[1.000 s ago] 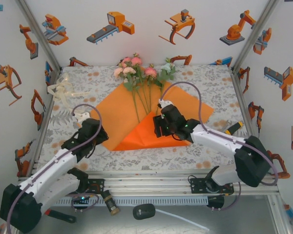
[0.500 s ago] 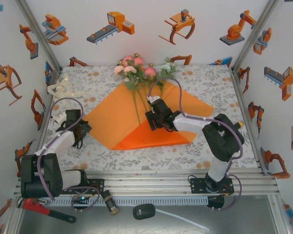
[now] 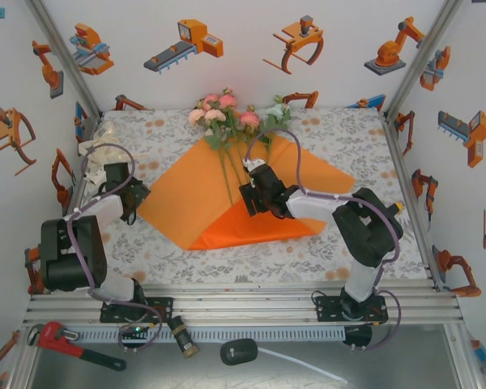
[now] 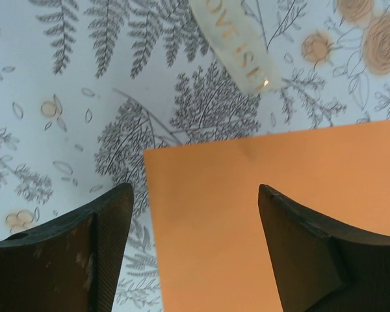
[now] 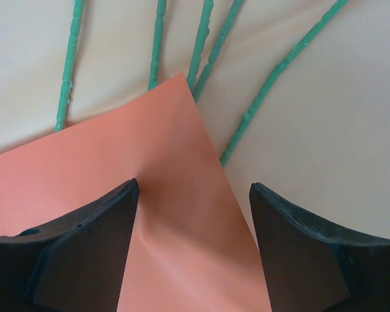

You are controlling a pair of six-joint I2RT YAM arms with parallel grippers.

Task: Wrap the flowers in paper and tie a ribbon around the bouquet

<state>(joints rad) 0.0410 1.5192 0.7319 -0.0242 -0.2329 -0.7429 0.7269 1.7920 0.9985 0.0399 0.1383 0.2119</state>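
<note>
The orange paper point(image 3: 186, 194) lies flat on the table, its near right corner folded up over the green stems point(image 3: 231, 174). The flowers point(image 3: 223, 113), pink and cream heads, lie past the paper's far edge. My left gripper point(image 3: 134, 198) hangs open over the paper's left corner point(image 4: 247, 214), one finger point(image 4: 104, 227) over the tablecloth. My right gripper point(image 3: 249, 198) stands open astride the folded flap point(image 5: 175, 195), whose tip meets the stems point(image 5: 201, 45); its left finger point(image 5: 110, 214) touches the flap. The cream ribbon point(image 3: 105, 150) is heaped at the far left, and a lettered strip of ribbon point(image 4: 237, 45) lies just beyond the corner.
A yellow-handled tool point(image 3: 389, 212) lies at the table's right edge. Below the front rail are a red wrench point(image 3: 73, 344), a brass part point(image 3: 186, 347) and a black plug with a white cable point(image 3: 239, 351). Frame posts and printed walls enclose the table.
My left arm swung back and left from the near side of the paper to its left corner, jaws wider. My right gripper slid left and farther back along the folded flap.
</note>
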